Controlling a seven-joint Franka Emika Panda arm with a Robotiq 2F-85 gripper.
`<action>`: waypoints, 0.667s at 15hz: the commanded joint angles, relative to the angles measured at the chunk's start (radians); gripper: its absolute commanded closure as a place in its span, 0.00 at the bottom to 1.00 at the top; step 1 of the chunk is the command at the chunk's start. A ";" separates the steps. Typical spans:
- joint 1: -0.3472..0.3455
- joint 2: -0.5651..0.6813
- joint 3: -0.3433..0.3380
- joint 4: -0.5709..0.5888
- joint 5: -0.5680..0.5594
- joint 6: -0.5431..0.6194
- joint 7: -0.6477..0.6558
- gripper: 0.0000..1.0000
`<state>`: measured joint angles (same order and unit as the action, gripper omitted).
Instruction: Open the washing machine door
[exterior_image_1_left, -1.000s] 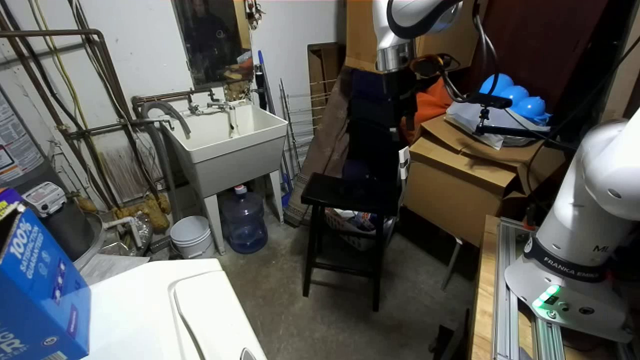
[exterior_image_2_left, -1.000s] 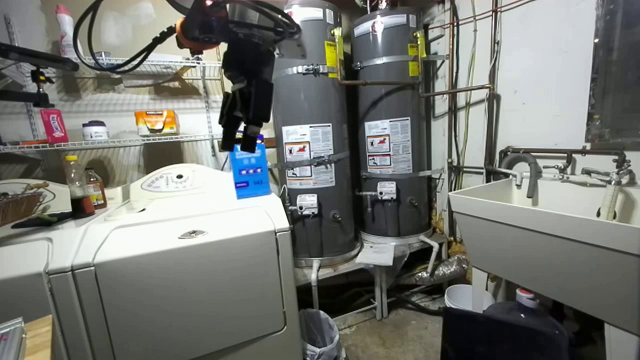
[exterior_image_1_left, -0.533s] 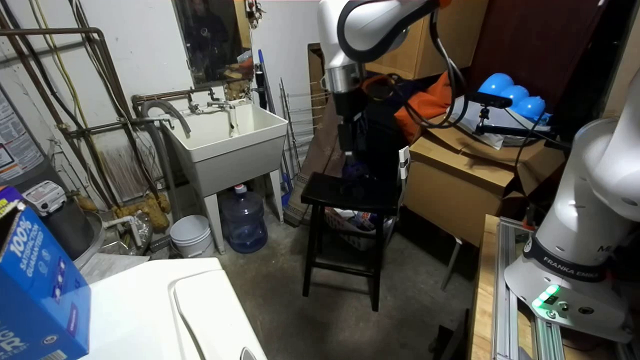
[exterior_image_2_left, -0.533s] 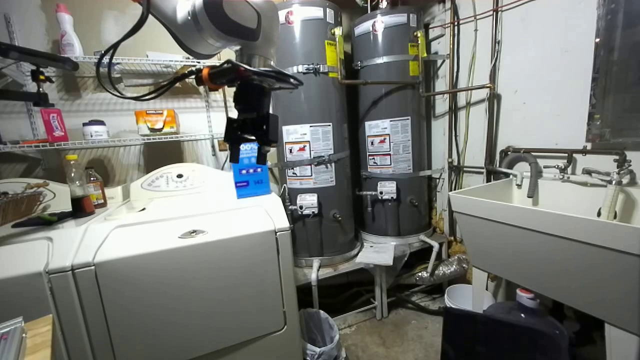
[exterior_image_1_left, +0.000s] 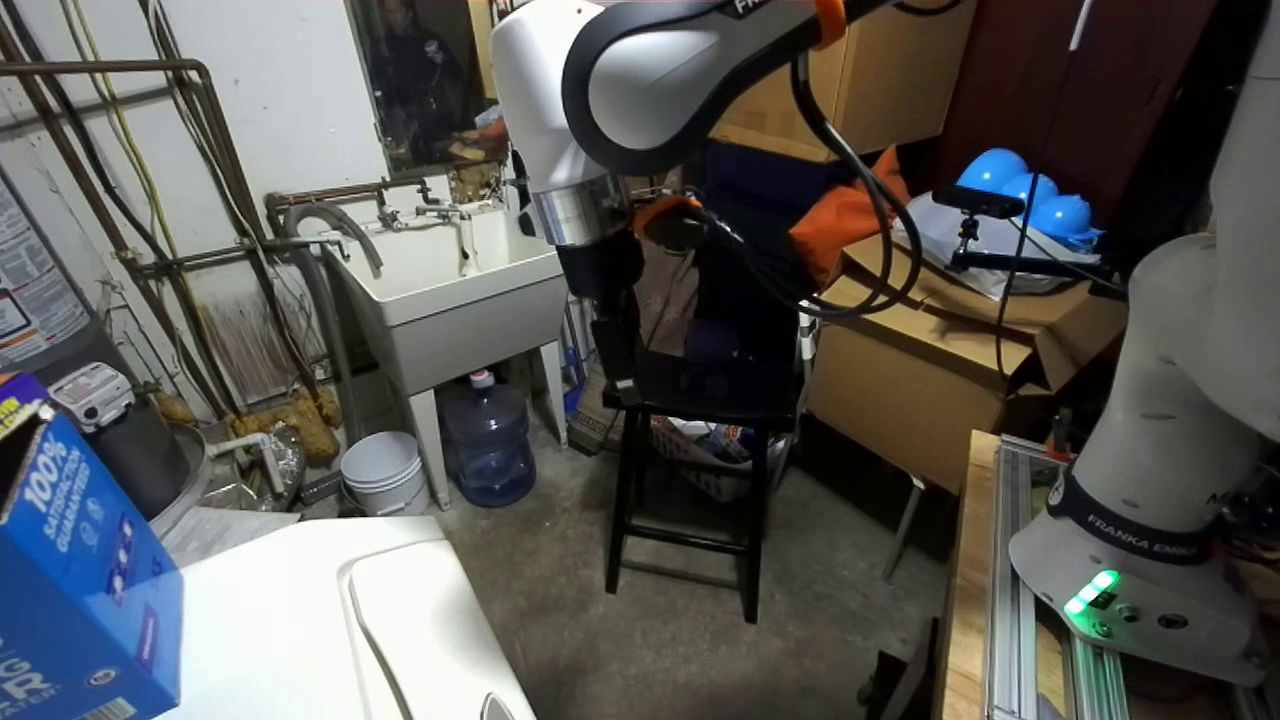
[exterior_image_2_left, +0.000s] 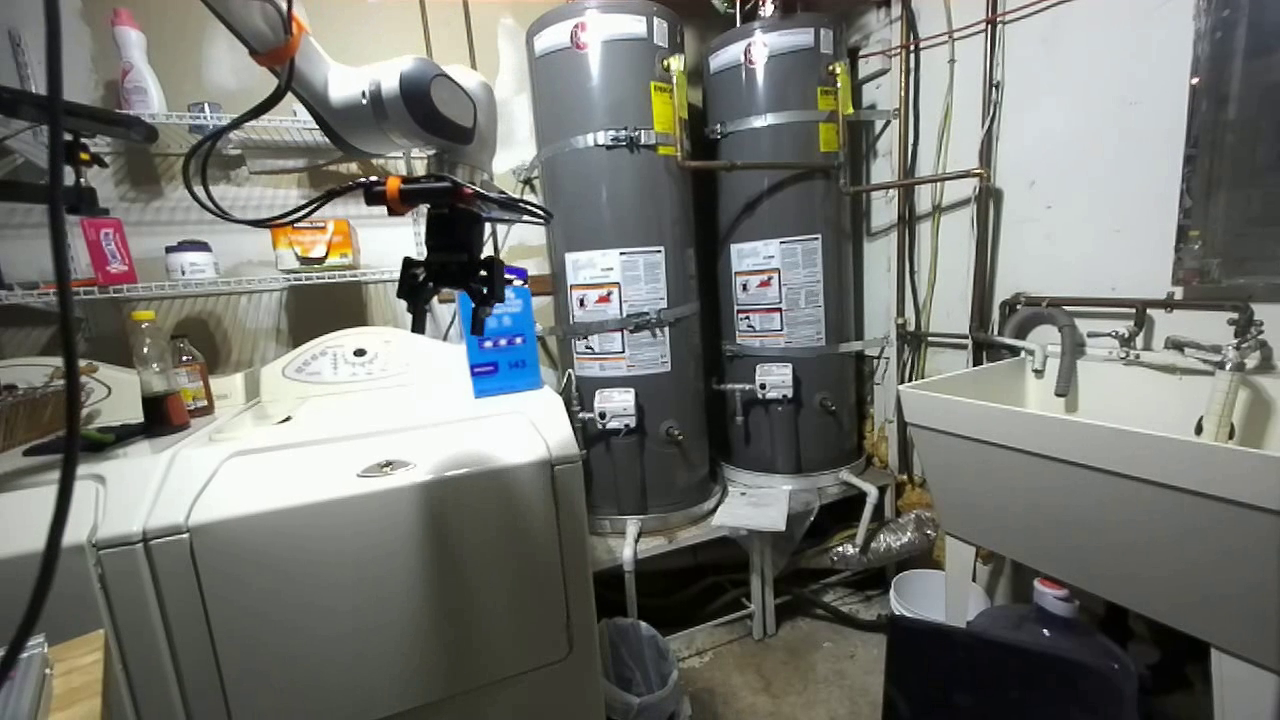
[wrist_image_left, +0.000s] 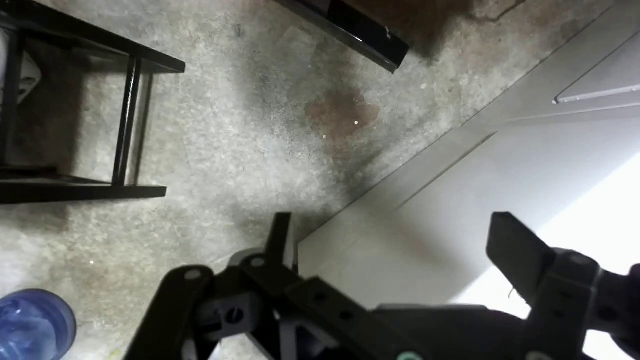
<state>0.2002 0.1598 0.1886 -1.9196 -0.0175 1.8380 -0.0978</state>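
The white washing machine (exterior_image_2_left: 400, 402) stands at the left in an exterior view, and its top also fills the lower left in an exterior view (exterior_image_1_left: 260, 620). Its door (exterior_image_2_left: 380, 580) is a pale panel that bends from the top edge down the front, with an oval badge; it is closed. My gripper (exterior_image_2_left: 448, 325) hangs in the air, fingers down, apart from the machine; it also shows in an exterior view (exterior_image_1_left: 625, 385). In the wrist view my gripper (wrist_image_left: 391, 217) has its fingers wide apart with nothing between them. The door face (wrist_image_left: 450, 235) lies below, beyond the fingertips.
A blue box (exterior_image_2_left: 505, 345) stands on the machine's top. A black stool (exterior_image_1_left: 700, 390) stands on the floor below the arm. Behind are a utility sink (exterior_image_1_left: 480, 330), a water jug (exterior_image_1_left: 490, 440), cardboard boxes (exterior_image_1_left: 910, 390) and tall grey tanks (exterior_image_2_left: 620, 210). Cables hang from the arm.
The arm has swung toward the machine and come lower, moving left in both exterior views. The gripper has turned, and its fingers are still wide apart. The door has not moved.
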 joint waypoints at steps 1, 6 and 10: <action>0.001 0.000 0.002 0.007 -0.002 -0.007 -0.004 0.00; 0.049 0.083 0.029 0.079 -0.039 -0.022 0.088 0.00; 0.083 0.085 0.052 0.059 -0.046 0.003 0.121 0.00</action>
<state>0.2829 0.2443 0.2413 -1.8634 -0.0641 1.8435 0.0230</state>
